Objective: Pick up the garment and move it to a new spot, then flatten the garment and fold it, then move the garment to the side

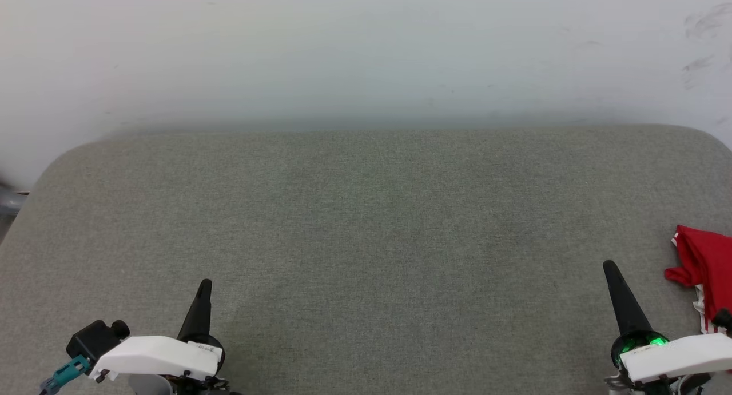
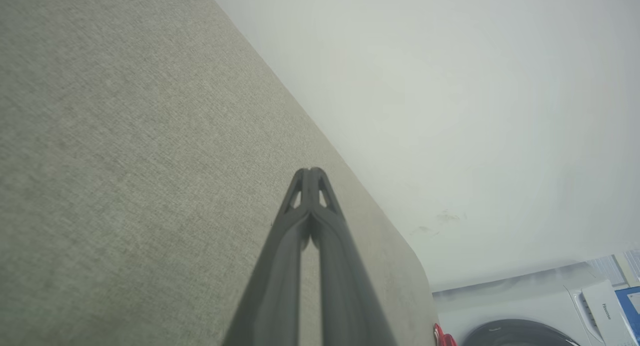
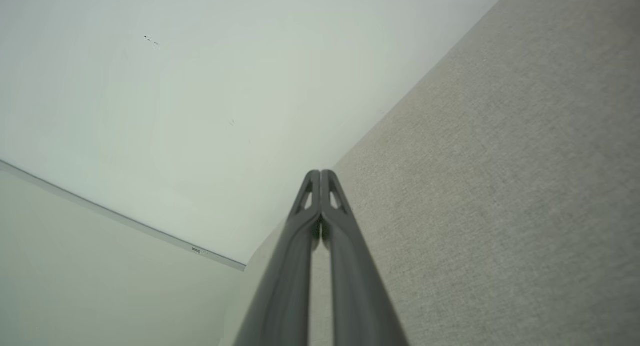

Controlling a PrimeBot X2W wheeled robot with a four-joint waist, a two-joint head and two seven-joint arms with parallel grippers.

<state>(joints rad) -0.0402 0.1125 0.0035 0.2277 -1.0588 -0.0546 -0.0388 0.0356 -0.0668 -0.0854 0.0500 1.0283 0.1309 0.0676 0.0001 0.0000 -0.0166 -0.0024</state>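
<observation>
The garment (image 1: 707,264) is a crumpled red heap with a bit of red-white striped trim, lying at the far right edge of the grey fabric surface (image 1: 366,223) and cut off by the frame. A sliver of the garment (image 2: 442,336) also peeks in at the bottom of the left wrist view. My right gripper (image 1: 609,266) sits at the lower right, a short way left of the garment, shut and empty (image 3: 320,173). My left gripper (image 1: 206,283) rests at the lower left, far from the cloth, with its fingertips pressed together on nothing (image 2: 310,171).
A pale wall (image 1: 366,52) rises right behind the grey surface's far edge. The surface's corners are rounded. In the left wrist view a white washing machine (image 2: 530,311) stands beyond the surface's right end.
</observation>
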